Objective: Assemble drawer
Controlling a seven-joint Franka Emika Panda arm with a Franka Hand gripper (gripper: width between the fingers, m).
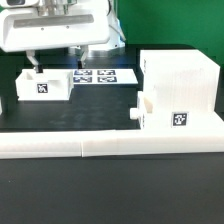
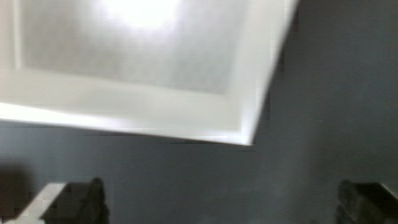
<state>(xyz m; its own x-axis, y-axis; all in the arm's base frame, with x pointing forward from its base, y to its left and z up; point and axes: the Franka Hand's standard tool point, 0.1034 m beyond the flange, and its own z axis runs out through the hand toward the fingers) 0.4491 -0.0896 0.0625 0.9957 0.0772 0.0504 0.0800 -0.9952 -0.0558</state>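
The drawer is shown as three white plastic pieces on a dark table (image 1: 100, 112). The large hollow shell (image 1: 185, 75) stands at the exterior view's right. A smaller knobbed tray (image 1: 160, 112) is set into the lower part of the shell's front. A black-and-white square tag is seen on this tray's face, and its round knob (image 1: 135, 115) points toward the exterior view's left.

The second tray (image 1: 45, 85), also tagged, stands well apart at the exterior view's left with its open top upward. In the wrist view, one corner of this tray is seen from above as a pale hollow bounded by a bright rim.

The marker board (image 1: 100, 75) lies flat between the second tray and the shell, just beside the tray. A long low white wall strip (image 1: 110, 147) runs across the near side of the table, close to the shell's base. A stretch of bare dark table is left open between the second tray and the shell.

The arm (image 1: 60, 25) is held above the second tray. The gripper (image 2: 217, 200) is shown with its jaws spread wide and nothing between them. Only dark table is seen under the gap, and the tray's corner lies clear of both fingertips (image 2: 71, 200).
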